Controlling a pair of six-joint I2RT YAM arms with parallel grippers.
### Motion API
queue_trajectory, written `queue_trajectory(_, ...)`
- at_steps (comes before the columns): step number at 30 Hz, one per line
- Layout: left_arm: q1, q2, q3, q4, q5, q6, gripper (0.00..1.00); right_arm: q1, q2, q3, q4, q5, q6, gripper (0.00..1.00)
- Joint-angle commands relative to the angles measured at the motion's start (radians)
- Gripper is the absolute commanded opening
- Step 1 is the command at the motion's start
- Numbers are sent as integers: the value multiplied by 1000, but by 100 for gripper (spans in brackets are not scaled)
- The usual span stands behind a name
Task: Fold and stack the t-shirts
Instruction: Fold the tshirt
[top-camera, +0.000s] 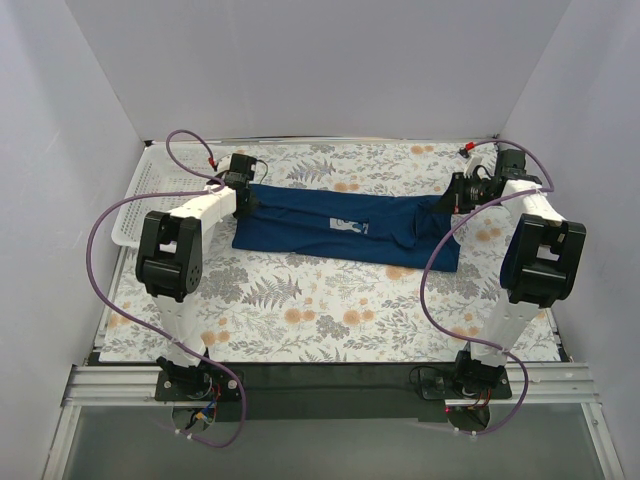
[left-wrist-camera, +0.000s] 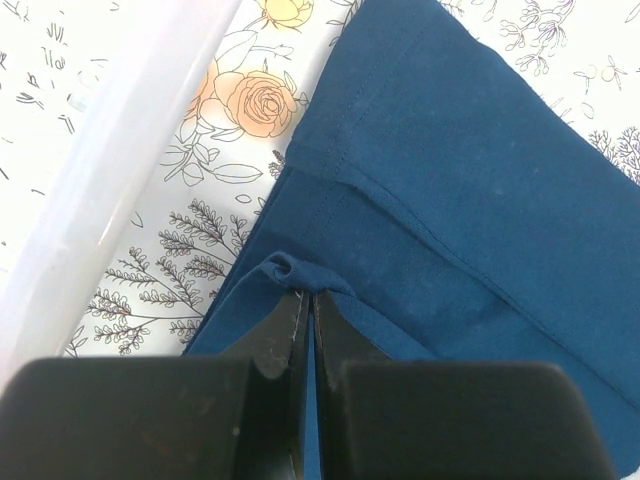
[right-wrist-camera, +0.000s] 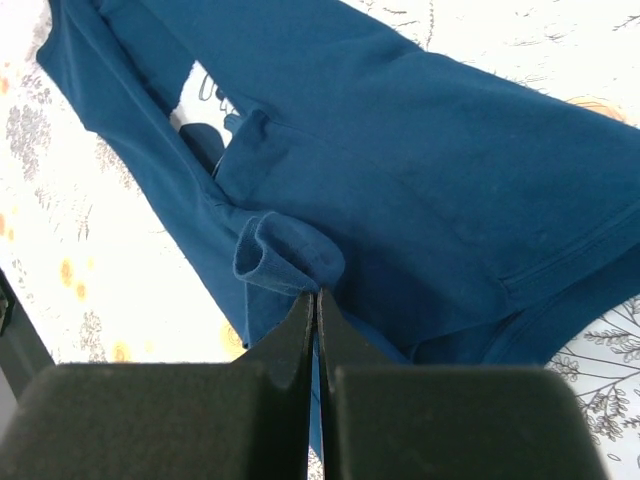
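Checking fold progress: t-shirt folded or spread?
Partly folded: t-shirt is a narrow layered band, left gripper and right gripper pinching its ends.

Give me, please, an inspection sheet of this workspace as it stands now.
Surface: floral tablecloth, lying flat.
Job's things: one navy t-shirt, stretched sideways between the arms, pale chest print showing.
Clutter: white mesh basket at the far-left edge.
Grippers: left gripper shut on the shirt's left end; right gripper shut on its right end.
Cables: purple cables loop from each arm; the right one crosses the shirt's corner in the top view.
Surroundings: white walls on three sides.
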Motion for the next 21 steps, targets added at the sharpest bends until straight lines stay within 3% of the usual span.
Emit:
queue_trajectory(1, 9, -9, 43, 6, -47, 17, 0, -1, 11, -1, 38, 20, 26, 1)
queue_trajectory(6, 9, 3, 83, -12, -24, 33, 3, -1, 22, 1, 67, 45, 51, 1)
queue_trajectory(8, 9, -8, 88, 0, 35, 55, 15, -3, 25, -1, 82, 77, 84, 1)
queue_trajectory(10, 9, -46, 69, 20, 83, 72, 37, 0, 32, -1, 113, 118, 130, 1)
queue_trajectory(13, 9, -115, 40, 83, 183, 103, 52, 16, 55, 13, 144, 166, 183, 1)
queue_trajectory(21, 9, -288, -66, 156, 310, 152, 56, 46, 130, 67, 196, 249, 327, 1)
